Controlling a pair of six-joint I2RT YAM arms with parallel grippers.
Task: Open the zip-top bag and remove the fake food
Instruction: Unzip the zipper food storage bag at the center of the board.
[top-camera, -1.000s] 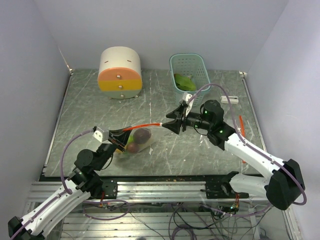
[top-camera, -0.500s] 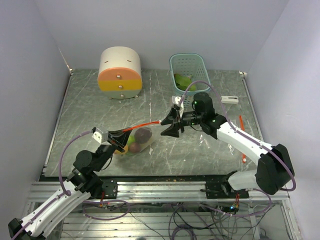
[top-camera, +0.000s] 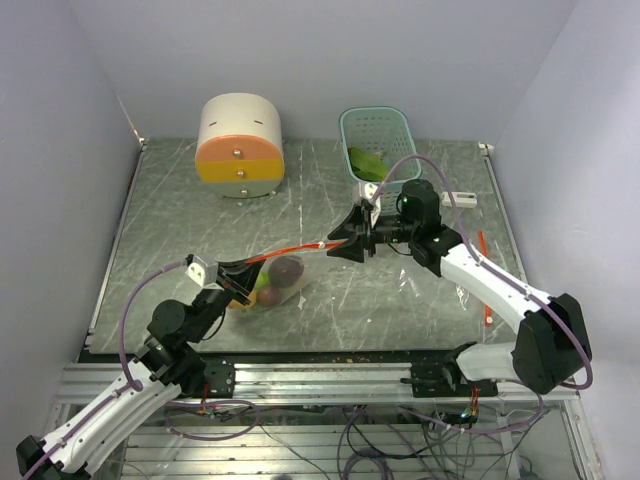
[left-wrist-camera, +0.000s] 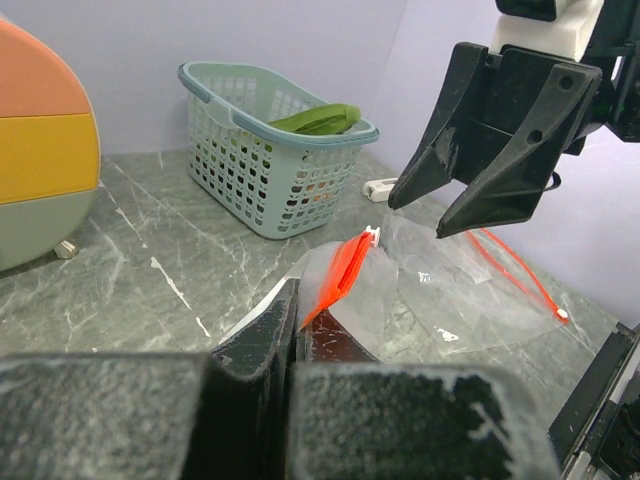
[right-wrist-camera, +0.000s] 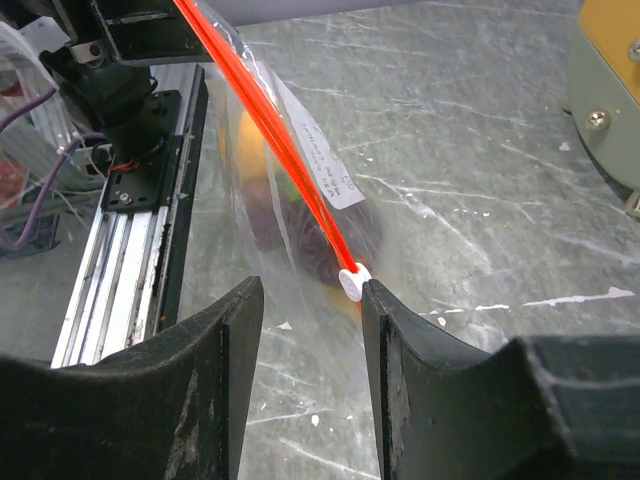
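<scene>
The zip-top bag (top-camera: 283, 283) lies at the front left, its red zip strip (top-camera: 290, 252) stretched taut and lifted. Fake food shows through the plastic: a dark red-purple piece (top-camera: 288, 269) and a lime-green one (top-camera: 265, 293). My left gripper (top-camera: 238, 275) is shut on the bag's near corner by the strip (left-wrist-camera: 345, 270). My right gripper (top-camera: 347, 245) is open at the strip's far end. The white slider (right-wrist-camera: 349, 281) rests against the tip of one finger (right-wrist-camera: 385, 330), with a wide gap to the other. A flat green leafy piece (top-camera: 368, 162) lies in the basket.
A teal basket (top-camera: 395, 125) stands at the back centre, and a round cream-and-orange drawer box (top-camera: 240, 145) at the back left. A second, empty clear bag (top-camera: 440, 285) with a red strip (top-camera: 483, 280) lies flat at the right. A small white object (top-camera: 460, 199) sits near the basket.
The right gripper dipped left and down toward the bag, then came back right and up to the slider, with its jaws a little narrower. The left gripper kept its grip and place.
</scene>
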